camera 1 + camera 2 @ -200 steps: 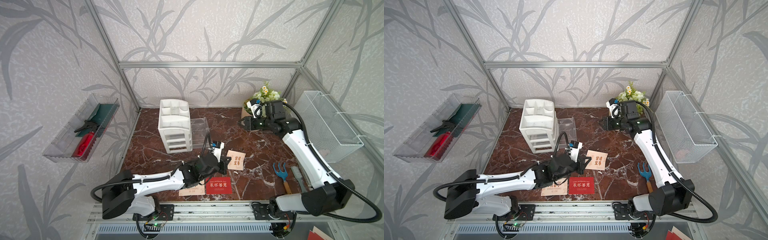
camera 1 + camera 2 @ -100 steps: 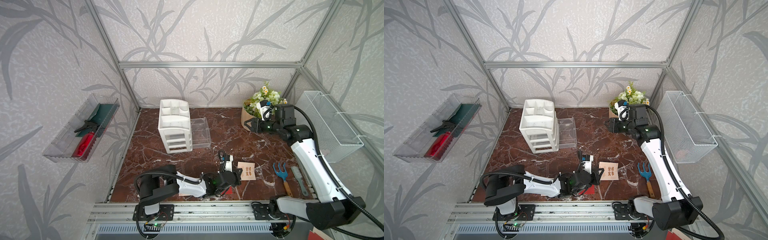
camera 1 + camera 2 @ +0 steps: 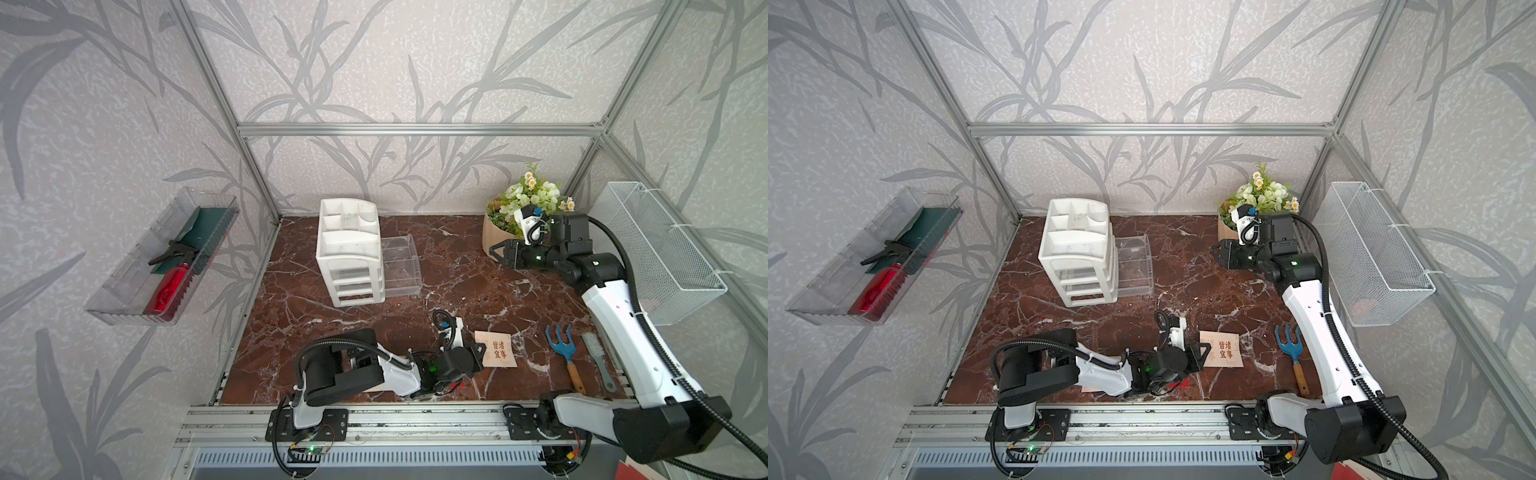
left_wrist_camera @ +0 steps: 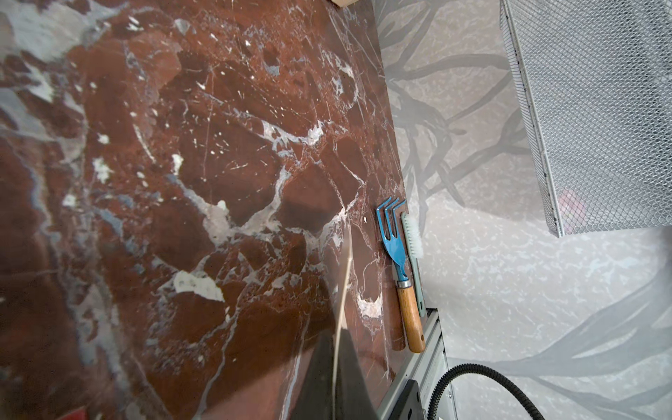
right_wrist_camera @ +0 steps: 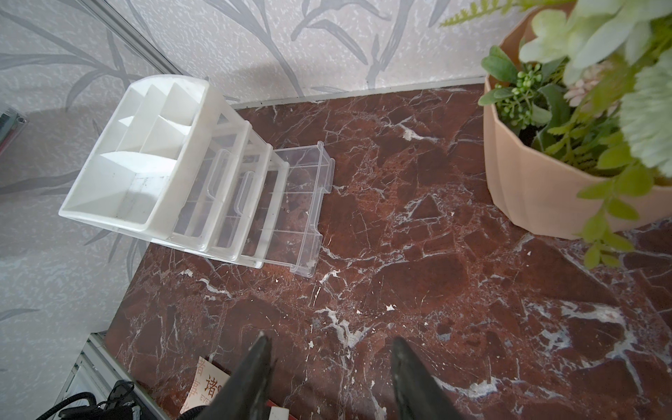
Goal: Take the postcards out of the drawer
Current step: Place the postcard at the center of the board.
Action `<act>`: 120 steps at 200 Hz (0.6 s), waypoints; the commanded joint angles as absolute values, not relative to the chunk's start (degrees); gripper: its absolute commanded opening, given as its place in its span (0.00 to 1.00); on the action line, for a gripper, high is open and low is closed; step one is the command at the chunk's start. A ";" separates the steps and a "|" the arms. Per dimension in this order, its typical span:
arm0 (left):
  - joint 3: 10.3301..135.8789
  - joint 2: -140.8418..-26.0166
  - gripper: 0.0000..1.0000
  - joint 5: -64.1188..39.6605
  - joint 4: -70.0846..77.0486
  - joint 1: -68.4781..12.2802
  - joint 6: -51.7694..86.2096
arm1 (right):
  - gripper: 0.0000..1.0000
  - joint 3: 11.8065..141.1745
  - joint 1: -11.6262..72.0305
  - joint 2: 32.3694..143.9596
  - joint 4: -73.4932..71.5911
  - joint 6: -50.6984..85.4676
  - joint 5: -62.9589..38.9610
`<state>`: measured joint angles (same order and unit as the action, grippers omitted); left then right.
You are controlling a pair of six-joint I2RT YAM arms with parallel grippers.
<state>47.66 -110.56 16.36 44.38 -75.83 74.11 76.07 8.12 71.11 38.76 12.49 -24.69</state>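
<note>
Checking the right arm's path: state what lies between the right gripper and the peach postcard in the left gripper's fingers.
Only bare red-brown marble tabletop separates the right gripper from the peach postcard, in both top views.

The left arm (image 3: pixel 397 376) and right arm (image 3: pixel 619 316) are built alike: smooth white shells on the long links, blocky matte-black housings at the joints. A ribbed black cable (image 3: pixel 646 332) runs along the right arm's shell, held by thin pale ties; a similar one (image 3: pixel 340 343) arcs over the left. Just behind the left gripper (image 3: pixel 478 354) a small green light (image 3: pixel 432 368) glows. Above each gripper sits a white camera mount (image 3: pixel 527 220) with a blue-tipped lead. The right gripper's fingers (image 5: pixel 254 374) are dark, tapered wedges. Flat black base plates (image 3: pixel 307 424) anchor both arms.
</note>
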 commanded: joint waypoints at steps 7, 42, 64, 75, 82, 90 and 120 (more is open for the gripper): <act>49.20 -110.88 0.09 16.04 43.94 -75.98 76.85 | 0.53 75.76 7.75 69.96 37.25 13.09 -25.75; 49.38 -111.80 0.21 14.58 42.92 -75.76 78.18 | 0.53 75.72 7.73 70.07 36.99 13.28 -25.80; 49.22 -111.43 0.23 14.30 41.98 -75.74 78.22 | 0.53 75.65 7.73 70.05 36.86 13.19 -25.75; 48.95 -110.84 0.25 14.36 41.26 -75.60 78.07 | 0.53 75.50 7.67 70.05 36.88 13.22 -25.84; 48.58 -110.35 0.26 14.41 40.59 -75.42 77.99 | 0.53 75.49 7.65 70.13 36.90 13.20 -25.93; 48.13 -109.45 0.27 14.67 39.57 -75.30 77.71 | 0.53 75.33 7.65 70.14 36.82 13.19 -25.99; 46.59 -104.96 0.28 15.79 32.36 -74.82 75.63 | 0.54 74.72 7.65 70.14 36.31 13.29 -26.03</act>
<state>47.53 -109.69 14.31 38.89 -75.29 76.93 75.68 7.86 71.11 37.43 12.69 -25.12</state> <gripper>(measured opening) 0.279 0.537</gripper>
